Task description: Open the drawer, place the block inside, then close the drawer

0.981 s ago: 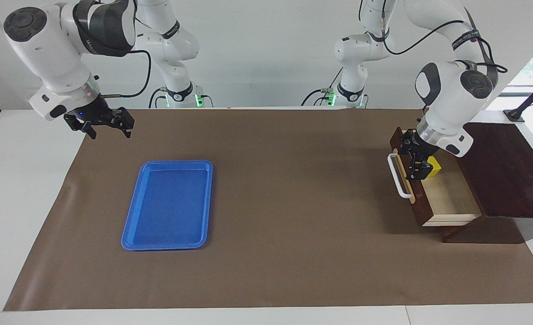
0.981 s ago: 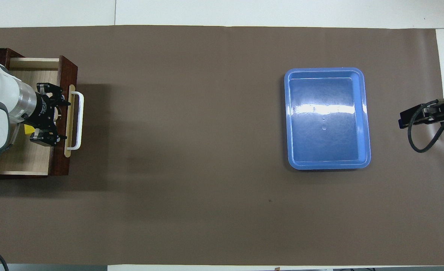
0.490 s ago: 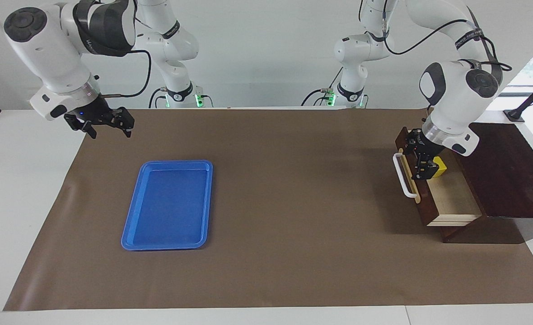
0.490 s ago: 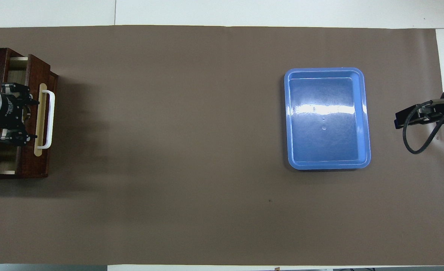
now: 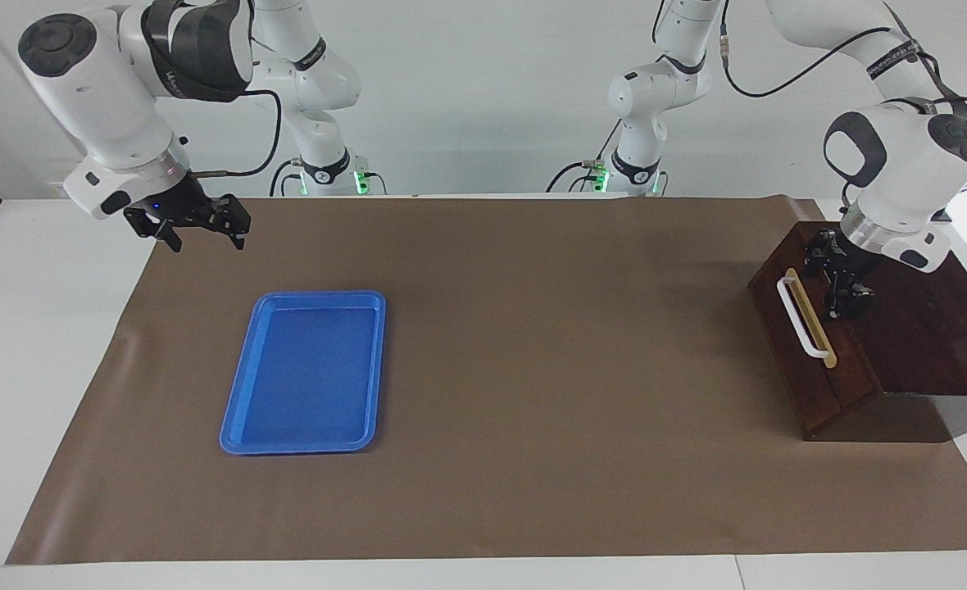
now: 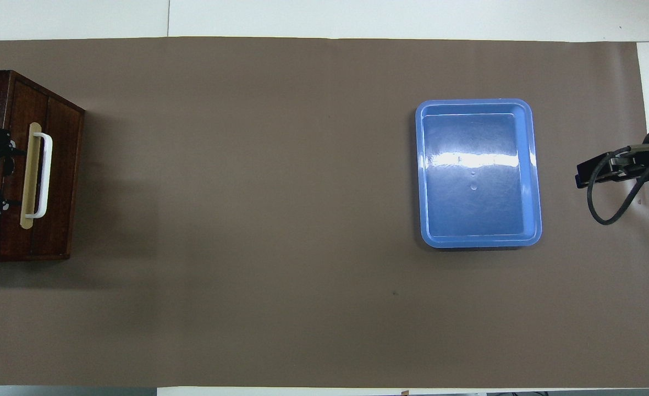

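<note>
Facing view first, going outward from the robots with the drawer (image 5: 807, 340) as our landmark. Our left gripper (image 5: 842, 288) sits over the top of the box (image 5: 926, 328), just above the drawer's upper edge and nearer the robots than its white handle (image 5: 799, 318); its fingers stand apart, released, gripping nothing. Below it the drawer front lies flush with the box, no pale interior showing, so we judge it shut. We cannot see the block anywhere: not on the mat, not in the tray, not in either gripper. Our judgement is that it lies inside the closed drawer, under the left gripper and hidden from us. If so, opening, placing and closing all look done, and what is left is only for the left arm to lift clear. Well away from the drawer, toward the right arm's end, the blue tray (image 5: 303, 373) lies on the mat, farther from the robots than the drawer's handle. Our right gripper (image 5: 202, 229) waits in the air over the mat's edge there, fingers spread and holding nothing.
</note>
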Robot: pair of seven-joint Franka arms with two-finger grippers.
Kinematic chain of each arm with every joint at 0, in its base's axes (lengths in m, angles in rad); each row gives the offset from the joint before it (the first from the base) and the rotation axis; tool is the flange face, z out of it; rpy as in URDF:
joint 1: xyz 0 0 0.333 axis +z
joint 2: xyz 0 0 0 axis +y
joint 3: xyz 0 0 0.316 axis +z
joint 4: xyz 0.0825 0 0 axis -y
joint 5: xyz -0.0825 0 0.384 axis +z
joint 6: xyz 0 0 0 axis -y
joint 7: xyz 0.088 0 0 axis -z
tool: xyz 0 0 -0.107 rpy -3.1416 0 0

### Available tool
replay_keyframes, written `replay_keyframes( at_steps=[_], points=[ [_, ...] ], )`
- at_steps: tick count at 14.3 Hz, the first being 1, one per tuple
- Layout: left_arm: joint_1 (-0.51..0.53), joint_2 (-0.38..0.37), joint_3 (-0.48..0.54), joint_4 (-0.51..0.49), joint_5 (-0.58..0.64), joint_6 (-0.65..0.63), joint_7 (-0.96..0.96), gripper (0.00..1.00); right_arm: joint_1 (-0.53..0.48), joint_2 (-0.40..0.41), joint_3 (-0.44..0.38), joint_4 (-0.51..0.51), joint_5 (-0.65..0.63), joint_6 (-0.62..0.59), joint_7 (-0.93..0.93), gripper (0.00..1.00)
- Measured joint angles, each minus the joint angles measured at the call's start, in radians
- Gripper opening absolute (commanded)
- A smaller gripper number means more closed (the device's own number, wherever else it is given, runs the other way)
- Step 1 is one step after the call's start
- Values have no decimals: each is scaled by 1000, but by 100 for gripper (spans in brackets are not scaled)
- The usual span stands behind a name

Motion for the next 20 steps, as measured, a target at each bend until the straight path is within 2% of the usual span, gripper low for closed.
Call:
replay_keyframes(
  at_steps=[3,7,9,11,16,20],
  points=[
    [-3,-1,-6,14,5,-26,13,100,9,0,2,0,1,0,8,100],
    [-125,-43,-19,173,7,-237,66,100,21,0,3,0,1,0,49,100],
    [-171,-74,-23,234,10,-330,155,100,21,0,3,0,1,0,50,100],
    [-172,-86,-20,261,-1,-383,321,100,21,0,3,0,1,0,50,100],
    [-172,-83,-14,265,-21,-410,884,100,21,0,3,0,1,0,51,100],
    [-173,-83,-15,279,-23,-485,1127,100,21,0,3,0,1,0,55,100]
  ],
)
